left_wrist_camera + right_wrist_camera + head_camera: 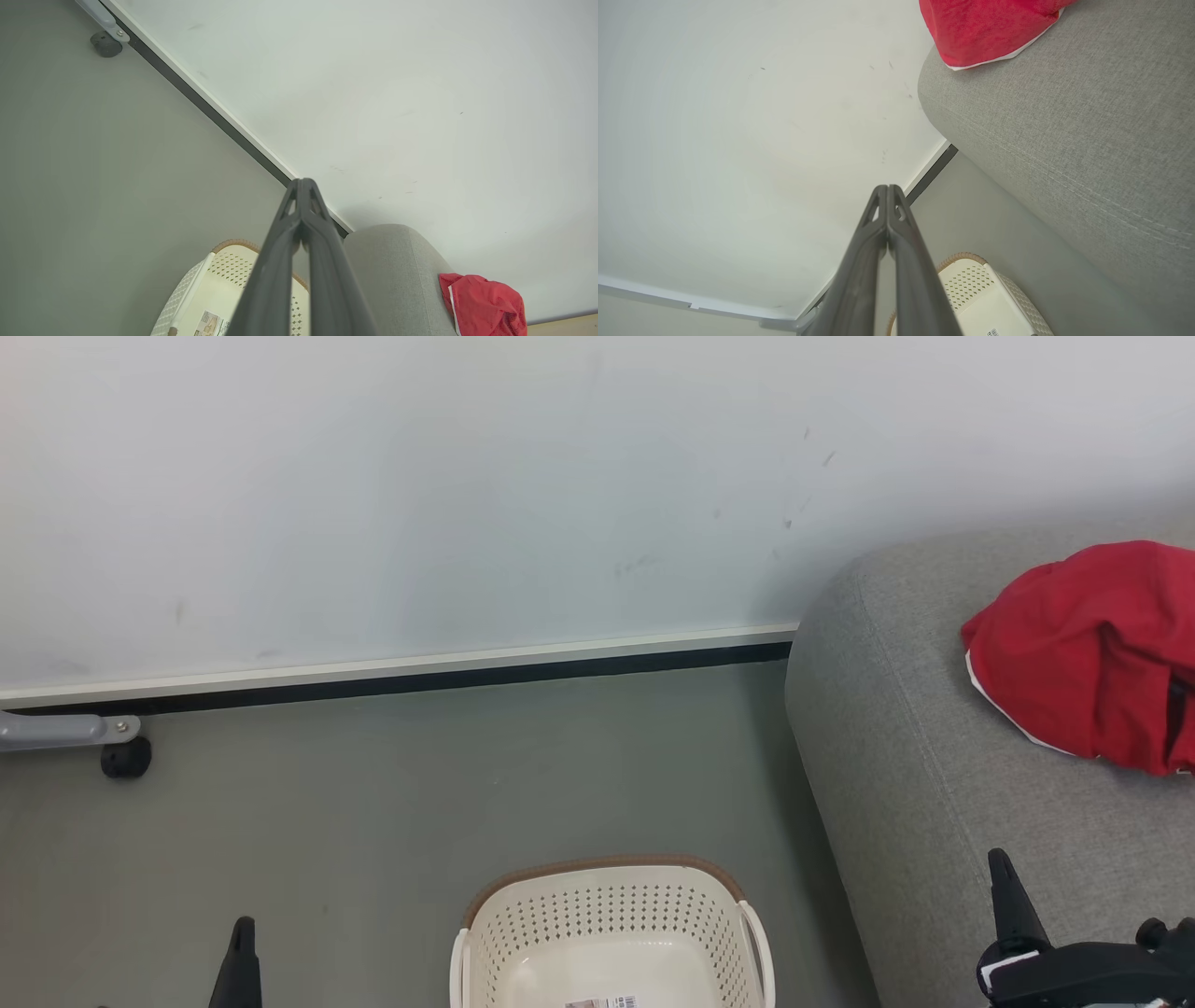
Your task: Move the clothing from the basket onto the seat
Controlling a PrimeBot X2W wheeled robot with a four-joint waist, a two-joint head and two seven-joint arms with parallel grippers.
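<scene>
Lower left of the head view, the left gripper (243, 941) pokes up with its fingers pressed together on nothing, and the left wrist view backs that up: tips touching, nothing between them. Bottom middle sits the basket (607, 866). The bit of its inside that shows is plain cream plastic with a label (602, 1001) and no red cloth, but the near end is cut off by the frame's bottom edge, so it can't be called empty for sure. On the right is the seat (915, 784), with the clothing (1083, 653) bunched on top at the right edge of the frame, in from the rounded corner. Lower right, the right gripper (1001, 873) is closed on nothing too. So the job looks about done, imo. If the robot goes for another piece, it should check that hidden end first and spread its fingers before dipping in. Then pinch a fold of cloth rather than the perforated wall, lift clear of the brown rim, and drop it beside the red pile, not on the corner where it could slide off.
</scene>
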